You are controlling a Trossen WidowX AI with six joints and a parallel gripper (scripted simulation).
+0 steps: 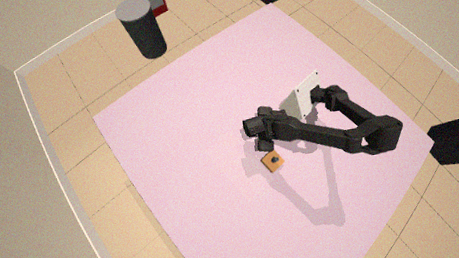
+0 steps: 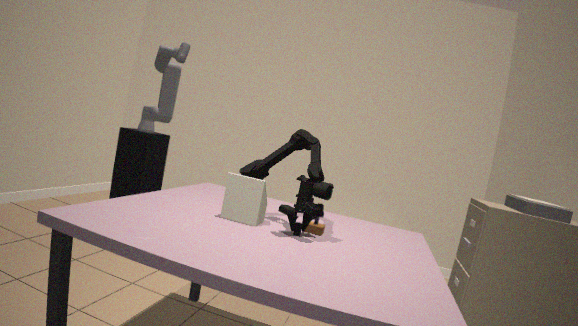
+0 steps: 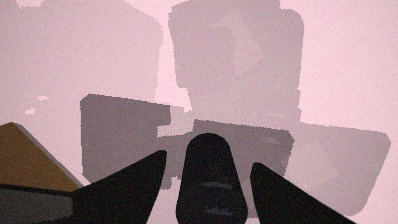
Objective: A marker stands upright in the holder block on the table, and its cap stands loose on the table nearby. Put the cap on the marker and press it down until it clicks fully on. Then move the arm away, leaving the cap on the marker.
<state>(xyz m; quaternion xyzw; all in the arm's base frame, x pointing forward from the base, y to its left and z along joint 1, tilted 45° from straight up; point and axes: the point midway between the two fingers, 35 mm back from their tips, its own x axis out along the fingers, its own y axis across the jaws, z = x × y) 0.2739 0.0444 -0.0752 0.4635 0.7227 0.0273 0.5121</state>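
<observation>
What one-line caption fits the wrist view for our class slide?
Black parallel-jaw gripper lowered with open fingers either side of the upright dark cylindrical marker cap on the pink table top.

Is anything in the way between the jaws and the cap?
Nothing visible is. The cap stands right between the open jaws of the gripper, with bare gaps on both sides. The holder block sits off to one side.

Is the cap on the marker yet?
Not yet. The cap stands on the table between the open gripper's jaws, while the marker stands uncapped in its holder block.
</observation>
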